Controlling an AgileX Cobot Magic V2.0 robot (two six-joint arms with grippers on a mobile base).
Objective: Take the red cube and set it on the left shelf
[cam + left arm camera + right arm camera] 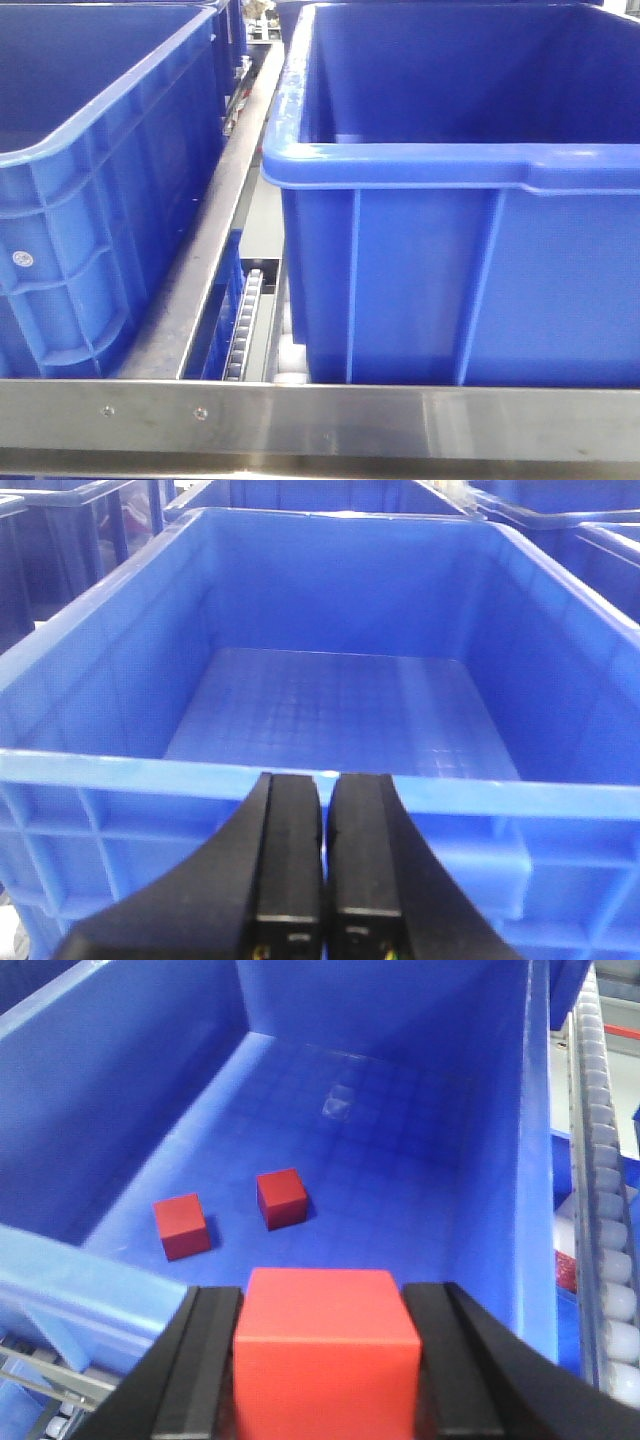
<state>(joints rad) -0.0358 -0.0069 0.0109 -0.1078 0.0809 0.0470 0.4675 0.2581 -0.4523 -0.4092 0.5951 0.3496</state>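
Note:
My right gripper (325,1305) is shut on a red cube (325,1355) and holds it above the near part of a blue bin (490,1160). Two more red cubes lie on that bin's floor, one (181,1226) to the left and one (282,1198) further in. My left gripper (325,850) is shut and empty, just outside the near rim of an empty blue bin (330,780). Neither gripper shows in the front view.
In the front view two blue bins stand side by side, one at the left (100,150) and one at the right (450,260), with a metal rail (210,260) and roller track (245,325) between them. A steel bar (320,420) crosses the front. White rollers (605,1210) run right of the cube bin.

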